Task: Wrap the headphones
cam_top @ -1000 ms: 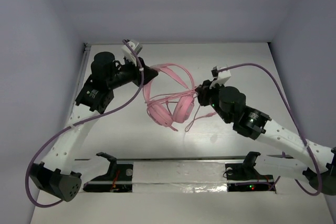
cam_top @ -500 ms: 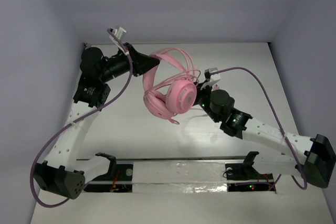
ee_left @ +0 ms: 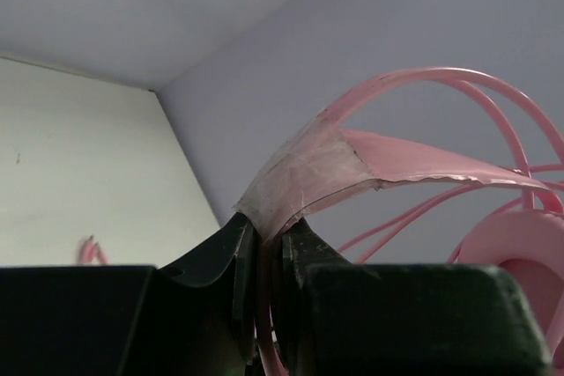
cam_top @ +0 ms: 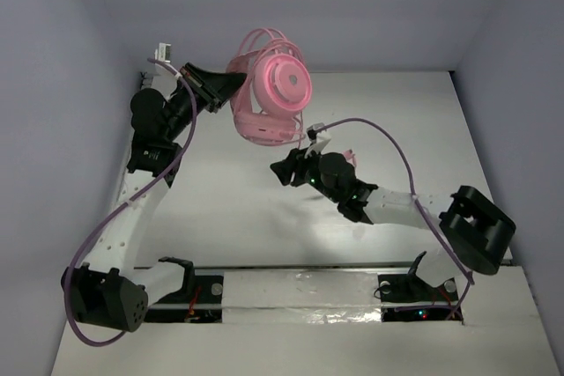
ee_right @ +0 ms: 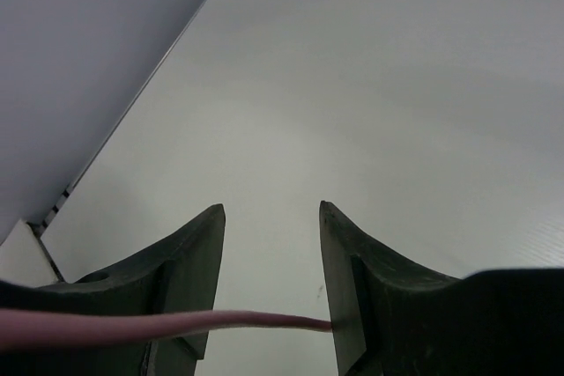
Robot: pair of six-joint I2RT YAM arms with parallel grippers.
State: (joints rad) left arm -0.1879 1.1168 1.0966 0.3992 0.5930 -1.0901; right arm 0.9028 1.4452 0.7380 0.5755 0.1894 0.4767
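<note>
Headphones (cam_top: 280, 87) hang pinched by left end effector (ee_left: 269, 233); wrist view shows right end effector (ee_right: 271, 217) spread

The pink headphones (ee_left: 352, 160) are pictured pinched between the black fingers of the left end effector (ee_left: 269, 237), whose jaws are drawn tight on the headband's inner strap (ee_left: 300, 178) at 6 o'clock. From the grip, the pale, glossy strap is swept up and out toward 3 o'clock, with thin pink bands (ee_left: 458, 75) arched above it at 2 o'clock. Part of a round earcup (ee_left: 524, 253) is cut off by the frame edge at 4 o'clock. A white counter (ee_left: 79, 147) is shown at 9 o'clock, bordered by grey walls (ee_left: 423, 15). A small pink shape (ee_left: 88, 251) at 8 o'clock cannot be made out.
</note>
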